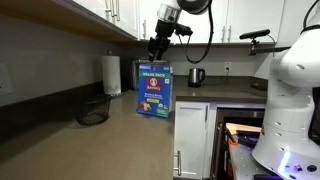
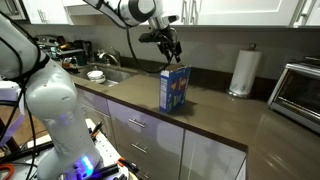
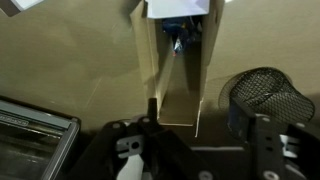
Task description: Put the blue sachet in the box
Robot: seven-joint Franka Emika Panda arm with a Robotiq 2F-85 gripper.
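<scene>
The box (image 1: 154,90) is a tall blue carton with a red round logo, standing upright on the dark counter in both exterior views (image 2: 174,88). My gripper (image 1: 158,48) hangs just above its top, also in the exterior view (image 2: 172,48). The wrist view looks straight down into the open carton (image 3: 150,70). A small blue piece, apparently the blue sachet (image 3: 179,33), lies inside it. My gripper (image 3: 200,118) is open, with the fingers wide apart and nothing between them.
A black mesh basket (image 1: 93,110) stands beside the carton and shows in the wrist view (image 3: 268,98). A paper towel roll (image 2: 240,72) and a kettle (image 1: 196,76) stand at the back wall. A toaster oven (image 2: 300,95) and a sink (image 2: 95,75) flank the counter.
</scene>
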